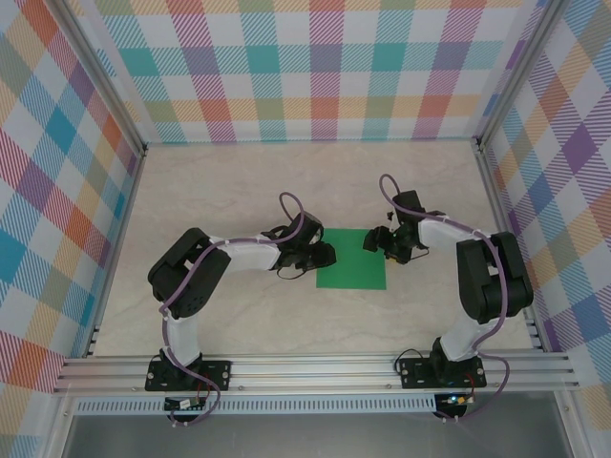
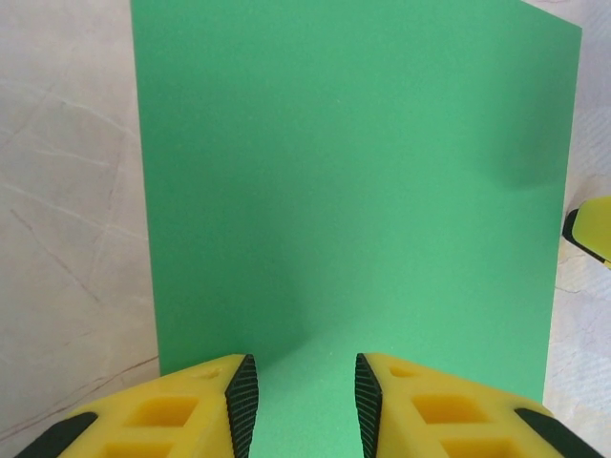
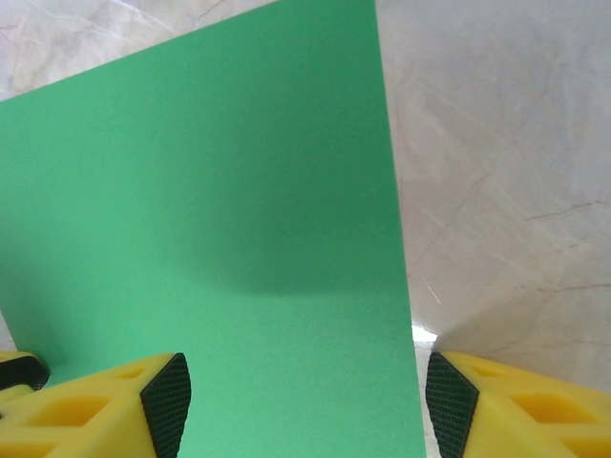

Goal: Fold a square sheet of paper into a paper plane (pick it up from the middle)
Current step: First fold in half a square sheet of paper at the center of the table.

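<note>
Under the parted left fingers [image 2: 242, 405] and wider-spread right fingers [image 3: 167, 405] lies the green sheet [image 1: 351, 267].

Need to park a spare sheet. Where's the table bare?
Bare: the wide strip between the square sheet of paper and the back wall; the band between it and the near rail. Crowded: its left edge, at the left end effector, and far-right corner, at the right end effector.
</note>
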Action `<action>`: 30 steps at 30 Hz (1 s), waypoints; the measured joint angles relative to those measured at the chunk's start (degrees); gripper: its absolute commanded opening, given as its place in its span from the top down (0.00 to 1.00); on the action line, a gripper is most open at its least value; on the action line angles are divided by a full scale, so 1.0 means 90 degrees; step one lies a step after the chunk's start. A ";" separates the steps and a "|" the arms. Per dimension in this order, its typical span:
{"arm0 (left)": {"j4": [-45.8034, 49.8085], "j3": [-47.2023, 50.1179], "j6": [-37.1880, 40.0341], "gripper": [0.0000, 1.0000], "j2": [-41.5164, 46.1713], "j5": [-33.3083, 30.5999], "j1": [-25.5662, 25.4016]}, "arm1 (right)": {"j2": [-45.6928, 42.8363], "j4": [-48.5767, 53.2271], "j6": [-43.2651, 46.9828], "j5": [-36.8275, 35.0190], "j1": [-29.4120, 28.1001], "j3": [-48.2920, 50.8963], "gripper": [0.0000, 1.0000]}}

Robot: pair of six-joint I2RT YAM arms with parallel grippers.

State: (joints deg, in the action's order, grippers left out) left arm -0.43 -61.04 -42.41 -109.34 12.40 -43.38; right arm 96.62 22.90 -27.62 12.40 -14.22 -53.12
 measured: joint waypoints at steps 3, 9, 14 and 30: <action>0.0000 -0.0005 0.0000 0.64 0.0000 0.0005 0.0000 | -0.0012 -0.0066 -0.0002 0.0070 0.0005 0.0029 0.32; 0.0005 -0.0029 0.0002 0.64 -0.0015 0.0005 0.0000 | -0.0039 -0.0284 -0.0005 0.0636 -0.0032 0.0109 0.30; 0.0005 -0.0034 0.0005 0.64 -0.0024 0.0002 0.0000 | -0.0039 -0.0423 0.0000 0.1248 -0.0160 0.0107 0.30; 0.0036 -0.0083 0.0134 0.65 -0.0068 -0.0007 -0.0005 | 0.0221 -0.0330 0.0440 0.2142 0.0398 -0.0697 0.27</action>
State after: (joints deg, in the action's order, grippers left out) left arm -0.10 -61.78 -41.21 -109.95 12.34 -43.42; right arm 98.61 19.92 -23.66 31.68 -10.63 -59.40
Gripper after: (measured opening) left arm 0.350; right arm 0.751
